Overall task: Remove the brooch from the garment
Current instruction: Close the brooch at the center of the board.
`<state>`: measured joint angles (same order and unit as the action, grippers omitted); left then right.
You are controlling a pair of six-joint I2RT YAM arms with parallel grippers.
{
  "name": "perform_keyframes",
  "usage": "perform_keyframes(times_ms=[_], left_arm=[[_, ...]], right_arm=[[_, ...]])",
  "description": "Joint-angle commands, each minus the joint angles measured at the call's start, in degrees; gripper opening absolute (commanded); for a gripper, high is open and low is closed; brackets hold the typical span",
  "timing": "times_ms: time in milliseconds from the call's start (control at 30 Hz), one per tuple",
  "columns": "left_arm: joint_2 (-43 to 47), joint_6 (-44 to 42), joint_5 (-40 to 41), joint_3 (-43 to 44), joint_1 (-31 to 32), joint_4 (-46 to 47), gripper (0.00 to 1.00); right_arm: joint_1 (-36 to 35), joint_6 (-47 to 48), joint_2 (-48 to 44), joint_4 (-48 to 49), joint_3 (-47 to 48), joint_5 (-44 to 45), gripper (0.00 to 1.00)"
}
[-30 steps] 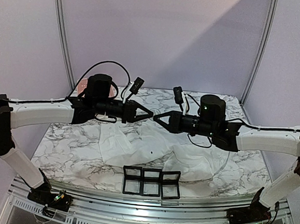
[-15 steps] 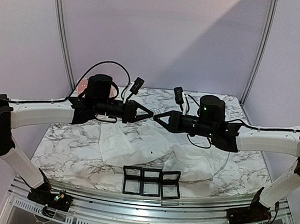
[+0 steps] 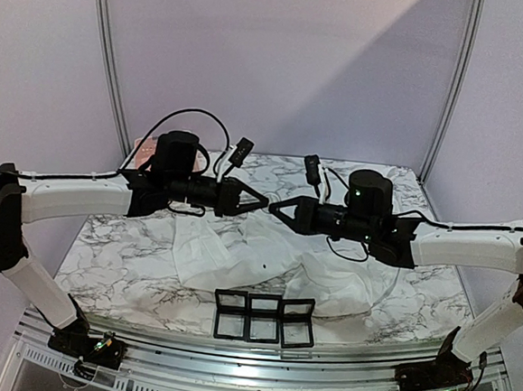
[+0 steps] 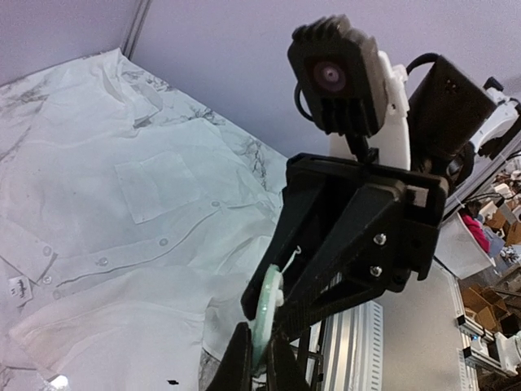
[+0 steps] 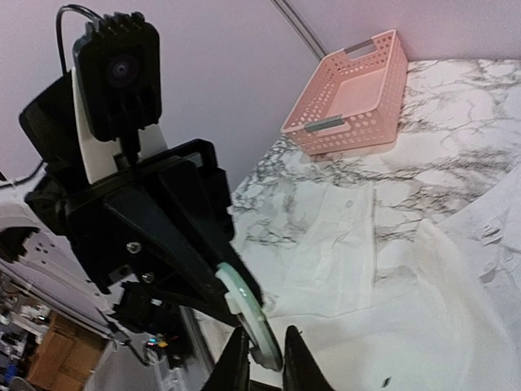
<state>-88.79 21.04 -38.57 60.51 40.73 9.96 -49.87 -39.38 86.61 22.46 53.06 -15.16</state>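
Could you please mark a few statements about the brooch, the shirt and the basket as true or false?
1. The brooch is pinned to the garment. False: it is held up in the air, clear of the garment.
2. The left gripper is shut on the brooch. True.
3. The garment lies spread on the table. True.
4. The pink basket sits on the garment. False: it stands on the marble, off the garment.

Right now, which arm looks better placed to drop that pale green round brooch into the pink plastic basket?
Left, probably: the left gripper pinches the pale green round brooch, and the pink plastic basket sits on its side.
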Motion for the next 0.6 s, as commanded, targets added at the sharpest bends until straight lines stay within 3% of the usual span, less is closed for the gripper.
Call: perform_keyframes(times_ms=[0, 233, 433, 567], left_arm=[[-0.3, -0.4, -0.1, 0.8, -0.8, -4.7, 0.0], [0.0, -1.7, 1.1, 0.9, -0.8, -5.9, 0.0], [4.2, -6.6, 6.4, 0.4, 0.2, -8.4, 0.0], [9.9, -13.1, 14.6, -0.8, 3.2, -12.6, 0.0]], right_arm=[[3.4, 5.1, -2.1, -1.1, -1.2, 2.2, 0.21], [3.5, 8.7, -7.5, 1.1, -3.3, 0.6, 0.43], [3.6, 10.8, -12.5, -4.7, -3.9, 9.9, 0.55], [7.2, 10.3, -14.9, -7.2, -5.7, 12.9, 0.61]])
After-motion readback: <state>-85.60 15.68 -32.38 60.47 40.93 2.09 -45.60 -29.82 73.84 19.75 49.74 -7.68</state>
